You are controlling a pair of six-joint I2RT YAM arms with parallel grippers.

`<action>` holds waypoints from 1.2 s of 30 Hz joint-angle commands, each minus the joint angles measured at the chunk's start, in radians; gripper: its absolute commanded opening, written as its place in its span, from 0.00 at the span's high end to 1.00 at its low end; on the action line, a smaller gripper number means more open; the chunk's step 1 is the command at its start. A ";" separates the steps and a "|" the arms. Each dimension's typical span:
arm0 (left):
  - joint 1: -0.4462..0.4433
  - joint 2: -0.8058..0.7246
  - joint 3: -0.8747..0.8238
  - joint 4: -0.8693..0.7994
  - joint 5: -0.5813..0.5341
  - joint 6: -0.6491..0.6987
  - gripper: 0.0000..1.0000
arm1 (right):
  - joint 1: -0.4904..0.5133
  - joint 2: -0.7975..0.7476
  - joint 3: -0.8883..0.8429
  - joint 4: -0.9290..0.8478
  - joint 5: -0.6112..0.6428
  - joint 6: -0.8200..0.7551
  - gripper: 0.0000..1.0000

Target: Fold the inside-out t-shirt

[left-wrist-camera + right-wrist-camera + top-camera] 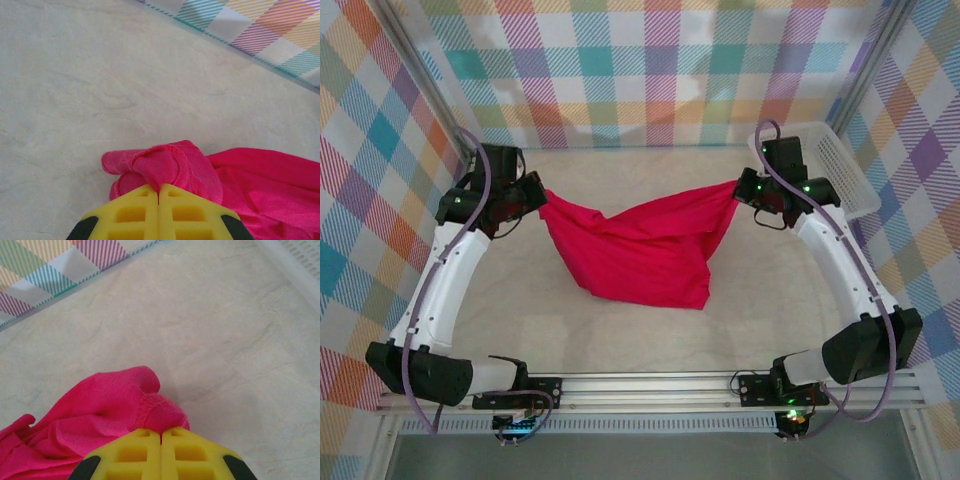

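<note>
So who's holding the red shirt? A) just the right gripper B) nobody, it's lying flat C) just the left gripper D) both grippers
D: the left gripper and the right gripper are each shut on an edge of the t-shirt, stretching it between them.

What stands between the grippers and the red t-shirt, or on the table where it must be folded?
Nothing visible. The left gripper and the right gripper are each shut directly on an edge of the t-shirt. The white mesh basket sits apart, at the far right.
</note>
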 commanded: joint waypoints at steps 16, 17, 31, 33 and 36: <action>0.098 -0.232 0.343 -0.015 -0.137 0.017 1.00 | -0.015 -0.246 0.431 -0.293 0.115 -0.058 1.00; 0.098 -0.234 0.347 -0.009 -0.137 0.019 1.00 | -0.016 -0.244 0.435 -0.294 0.125 -0.063 1.00; 0.098 0.484 0.665 -0.139 0.069 0.091 0.97 | -0.017 0.191 0.430 -0.251 0.311 -0.131 0.78; 0.098 0.581 0.741 -0.157 0.045 0.072 0.61 | -0.015 0.243 0.442 -0.255 0.289 -0.131 0.53; 0.098 0.623 0.758 -0.174 0.047 0.047 0.34 | -0.014 0.263 0.436 -0.280 0.239 -0.121 0.40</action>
